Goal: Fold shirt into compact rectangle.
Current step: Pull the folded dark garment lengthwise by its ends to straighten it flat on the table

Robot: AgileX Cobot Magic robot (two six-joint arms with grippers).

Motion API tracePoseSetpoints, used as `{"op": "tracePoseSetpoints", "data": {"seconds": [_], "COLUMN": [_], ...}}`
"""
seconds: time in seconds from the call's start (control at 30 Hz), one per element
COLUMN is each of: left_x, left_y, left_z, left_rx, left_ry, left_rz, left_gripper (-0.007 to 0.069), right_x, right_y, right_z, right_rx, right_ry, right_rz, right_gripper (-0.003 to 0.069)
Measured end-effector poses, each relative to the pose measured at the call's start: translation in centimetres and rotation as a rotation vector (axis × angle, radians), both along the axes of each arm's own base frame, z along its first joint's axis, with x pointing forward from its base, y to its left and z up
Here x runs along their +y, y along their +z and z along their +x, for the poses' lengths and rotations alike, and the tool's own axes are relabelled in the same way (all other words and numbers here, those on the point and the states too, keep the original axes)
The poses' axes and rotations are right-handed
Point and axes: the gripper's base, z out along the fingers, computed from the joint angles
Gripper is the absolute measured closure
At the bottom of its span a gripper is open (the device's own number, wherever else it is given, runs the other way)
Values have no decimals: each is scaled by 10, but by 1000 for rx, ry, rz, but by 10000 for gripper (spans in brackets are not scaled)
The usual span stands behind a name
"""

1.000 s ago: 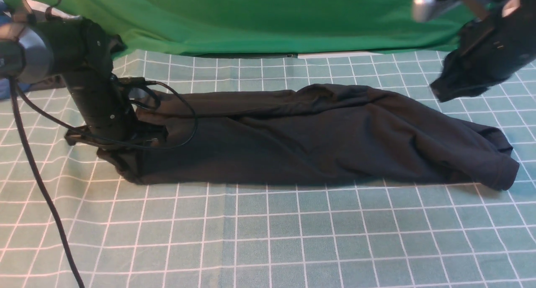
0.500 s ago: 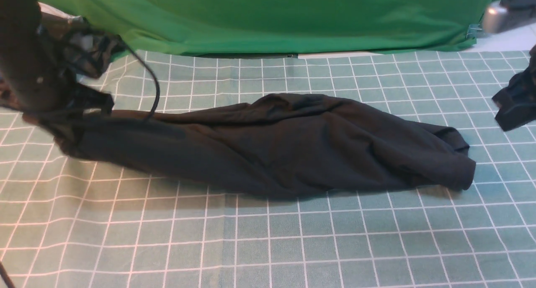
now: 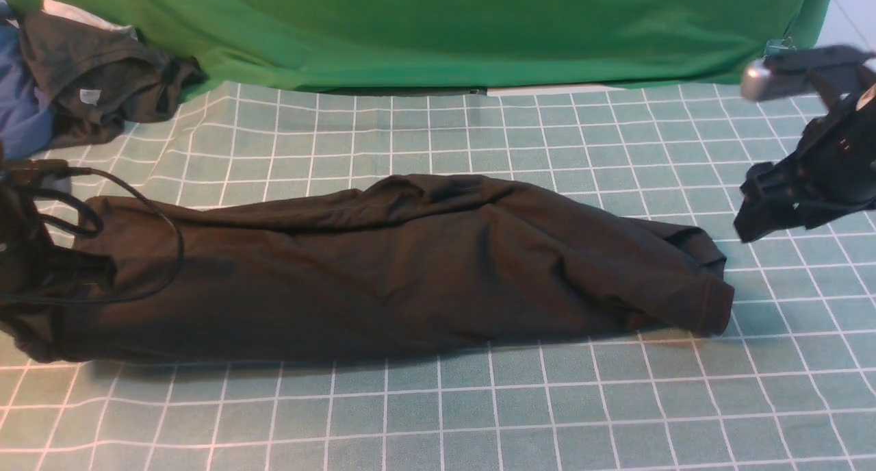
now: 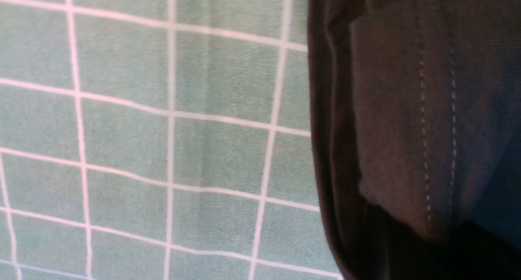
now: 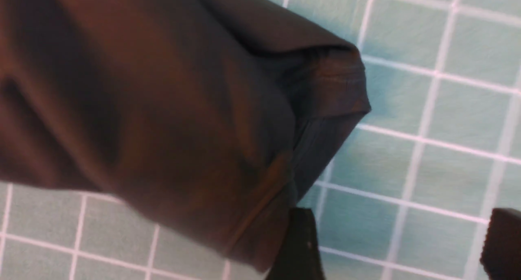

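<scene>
1. Left gripper (image 3: 20, 286), clenched, grips the left end of the black shirt (image 3: 410, 265), stretched lengthwise across the table (image 3: 479, 416).
2. Right gripper (image 3: 753, 214), jaws wide and empty, hovers just beside the shirt's right end.

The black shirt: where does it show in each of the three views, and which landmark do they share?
Front view: shirt lies as a long roll across the middle.
Left wrist view: its stitched hem, close up.
Right wrist view: its folded end fills most of the picture.
Shared: the green checked cloth.
</scene>
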Motion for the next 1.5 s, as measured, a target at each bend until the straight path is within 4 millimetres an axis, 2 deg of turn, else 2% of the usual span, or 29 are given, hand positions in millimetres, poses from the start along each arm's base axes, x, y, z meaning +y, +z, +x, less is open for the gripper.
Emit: {"op": "tracePoseSetpoints", "data": {"seconds": [0.3, 0.4, 0.47, 0.5, 0.57, 0.67, 0.8, 1.03, 1.1, 1.27, 1.3, 1.37, 1.5], "left_x": [1, 1, 0, 0, 0, 1, 1, 0, 0, -1, -1, -1, -1], "left_y": [0, 0, 0, 0, 0, 0, 0, 0, 0, 0, 0, 0, 0], "left_z": [4, 4, 4, 4, 4, 4, 4, 5, 5, 5, 5, 5, 5], "left_rx": [-44, -47, -48, -51, -52, -56, -58, -64, -64, -65, -65, -64, -65], "left_ry": [9, 16, 18, 19, 20, 21, 21, 19, 14, 1, -1, -1, 13], "left_rz": [-6, -15, -18, -20, -21, -21, -22, -28, -29, -41, -41, -40, -41], "left_gripper": [596, 596, 596, 596, 596, 596, 596, 596, 596, 596, 596, 596, 594], "right_x": [20, 26, 29, 31, 31, 30, 21, 12, 13, 11, 7, 4, 1], "right_y": [-49, -58, -62, -62, -60, -51, -34, -21, -22, -47, -54, -56, -49], "right_z": [11, 11, 11, 11, 12, 16, 27, 48, 51, 58, 59, 60, 61], "right_rx": [148, 180, 182, 176, 156, 108, 29, -87, -88, -19, 6, 8, -12], "right_ry": [32, 54, 81, 93, 97, 107, 99, 115, 117, 110, 76, 40, -3], "right_rz": [86, 84, 80, 80, 79, 64, 50, 25, 25, -11, -43, -66, -97], "right_gripper": [124, 163, 291, 412, 547, 610, 617, 618, 618, 580, 524, 461, 244]}}
